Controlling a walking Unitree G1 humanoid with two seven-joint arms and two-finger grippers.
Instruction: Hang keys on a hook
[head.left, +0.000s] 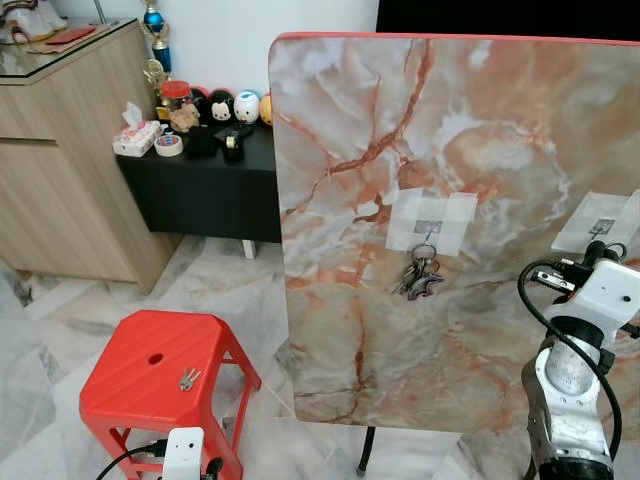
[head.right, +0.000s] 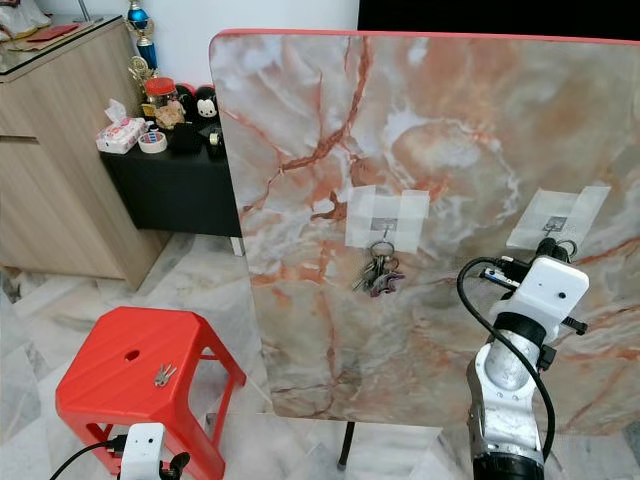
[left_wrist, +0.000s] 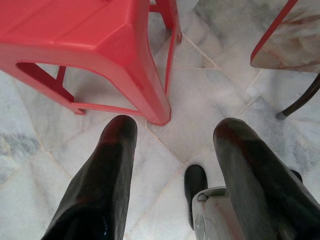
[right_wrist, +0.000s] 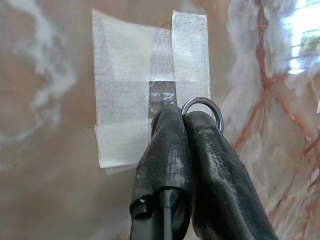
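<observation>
The right arm (head.left: 572, 400) is silver metal, mottled and rounded, topped by a white boxy wrist block (head.left: 610, 290) with a looping black cable (head.left: 545, 320). Both grippers have long, glossy black fingers (left_wrist: 100, 185), thick and rounded.

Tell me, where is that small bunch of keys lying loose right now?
The loose keys lie on top of the red stool, beside its centre hole, low on the robot's left in the head views, left of the upright marble board.
</observation>
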